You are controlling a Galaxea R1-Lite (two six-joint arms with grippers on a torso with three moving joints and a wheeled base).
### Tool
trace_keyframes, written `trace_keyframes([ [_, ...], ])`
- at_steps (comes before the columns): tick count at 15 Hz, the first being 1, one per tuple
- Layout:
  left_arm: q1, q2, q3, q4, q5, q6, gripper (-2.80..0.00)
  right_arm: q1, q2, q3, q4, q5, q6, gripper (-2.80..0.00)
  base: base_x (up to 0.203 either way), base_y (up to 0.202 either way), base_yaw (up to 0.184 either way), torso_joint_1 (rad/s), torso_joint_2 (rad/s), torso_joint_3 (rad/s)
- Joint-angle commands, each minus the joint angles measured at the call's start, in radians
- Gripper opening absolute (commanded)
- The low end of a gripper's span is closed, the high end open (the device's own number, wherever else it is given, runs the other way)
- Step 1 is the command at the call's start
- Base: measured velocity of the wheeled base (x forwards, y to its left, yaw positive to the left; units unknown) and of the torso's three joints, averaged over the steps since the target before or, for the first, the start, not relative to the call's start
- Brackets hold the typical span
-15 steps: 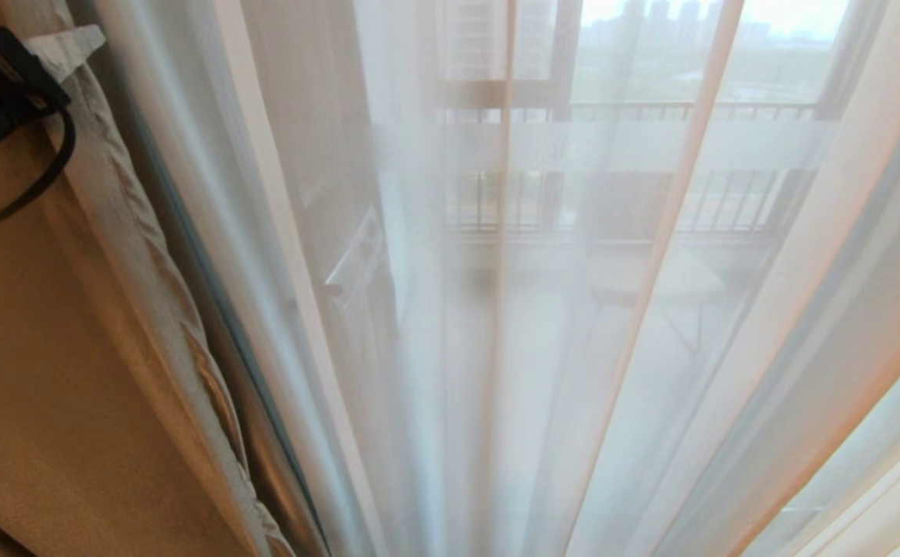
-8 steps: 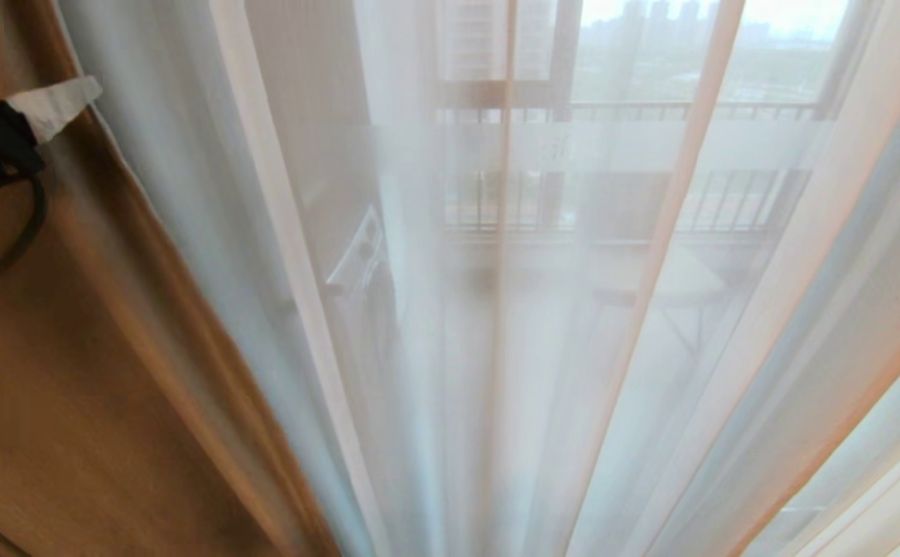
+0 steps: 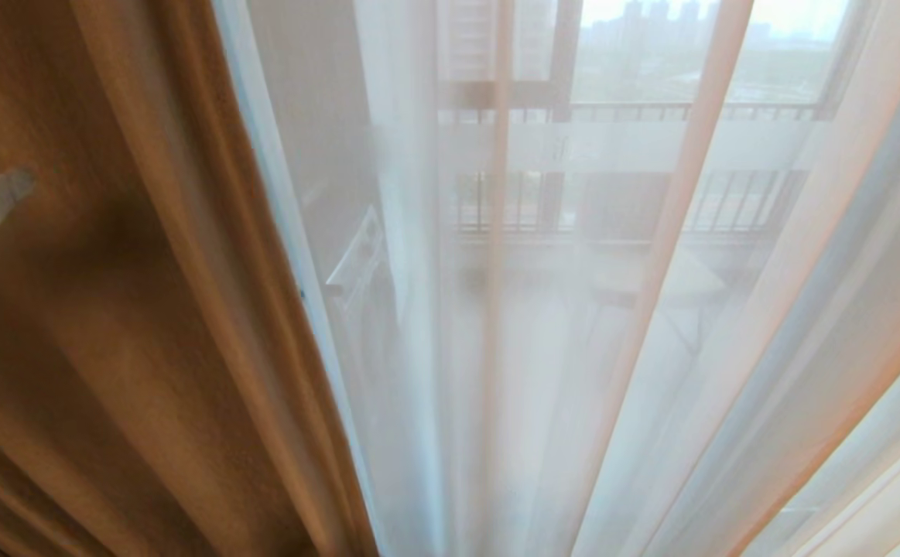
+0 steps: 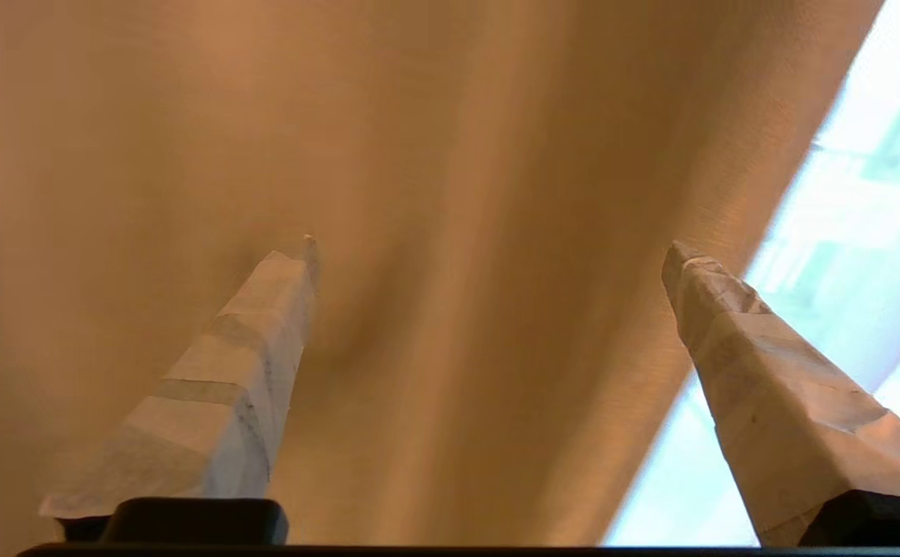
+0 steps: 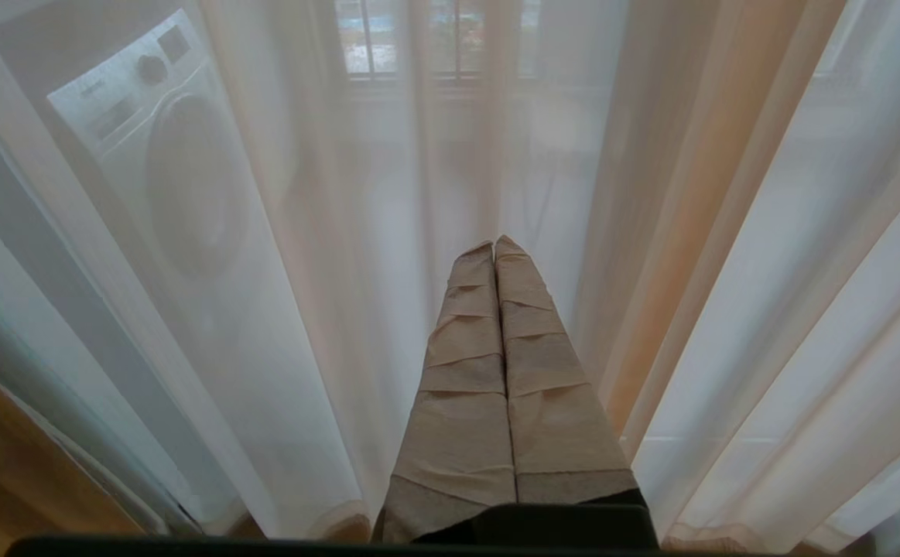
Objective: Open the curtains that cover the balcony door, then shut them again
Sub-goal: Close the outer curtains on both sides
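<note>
Left gripper [image 4: 488, 247] spread wide, taped fingers [image 4: 241, 371] well apart and pinching nothing, pointed at the thick beige drape [image 3: 109, 309] close ahead. Right gripper [image 5: 494, 244] pressed together, empty, aimed at the white sheers [image 3: 542, 325]. Drape hanging at left, sheers covering the balcony door [image 3: 558, 93] across the middle and right. Washing machine [image 5: 163, 155] dimly visible through the sheers.
</note>
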State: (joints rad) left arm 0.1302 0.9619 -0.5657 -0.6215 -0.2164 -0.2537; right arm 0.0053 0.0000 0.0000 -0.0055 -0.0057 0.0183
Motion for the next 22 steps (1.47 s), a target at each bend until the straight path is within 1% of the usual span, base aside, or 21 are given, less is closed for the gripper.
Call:
trace_keyframes([
  [1,0.0,-0.043,0.009,0.0,-0.001,0.001,0.0,0.001,0.0,0.0,-0.001,0.0,0.0,-2.8,0.0,0.0,0.0,0.0,0.0,0.0],
  [3,0.0,-0.059,0.01,0.03,-0.001,0.001,0.0,0.001,0.001,0.0,-0.001,0.0,0.0,-2.8,0.0,0.0,0.0,0.0,0.0,0.0],
  [4,0.0,-0.06,0.01,0.034,-0.001,0.002,-2.8,0.001,0.0,0.0,-0.001,0.0,0.0,-2.8,0.0,0.0,0.0,0.0,0.0,0.0],
  [7,-0.004,-0.06,0.023,0.025,-0.005,0.004,-2.8,0.001,0.0,0.0,-0.001,0.0,0.0,-2.8,0.0,0.0,0.0,0.0,0.0,0.0],
  [10,-0.003,-0.072,0.029,0.039,-0.001,0.023,-2.8,0.001,0.0,0.0,-0.001,0.0,0.0,-2.8,0.0,0.0,0.0,0.0,0.0,0.0],
  [12,-0.002,-0.11,0.064,0.068,-0.001,0.044,-2.8,0.001,0.0,0.0,-0.001,0.0,0.0,-2.8,0.0,0.0,0.0,0.0,0.0,0.0],
  [14,-0.001,-0.158,0.101,0.119,-0.002,0.062,-2.8,0.001,0.0,0.0,-0.001,0.0,0.0,-2.8,0.0,0.0,0.0,0.0,0.0,0.0],
  [17,0.002,-0.246,0.15,0.241,-0.001,0.087,-2.8,0.001,0.001,0.0,-0.001,0.0,0.0,-2.8,0.0,0.0,0.0,0.0,0.0,0.0],
  [19,0.009,-0.294,0.202,0.31,-0.001,0.14,-2.8,0.001,0.0,0.0,-0.001,0.0,0.0,-2.8,0.0,0.0,0.0,0.0,0.0,0.0],
  [21,0.007,-0.352,0.273,0.337,0.006,0.171,-2.8,0.001,0.0,0.0,-0.001,0.0,0.0,-2.8,0.0,0.0,0.0,0.0,0.0,0.0],
  [22,-0.002,-0.385,0.323,0.344,0.028,0.19,-2.8,0.001,0.0,0.0,-0.001,0.0,0.0,-2.8,0.0,0.0,0.0,0.0,0.0,0.0],
])
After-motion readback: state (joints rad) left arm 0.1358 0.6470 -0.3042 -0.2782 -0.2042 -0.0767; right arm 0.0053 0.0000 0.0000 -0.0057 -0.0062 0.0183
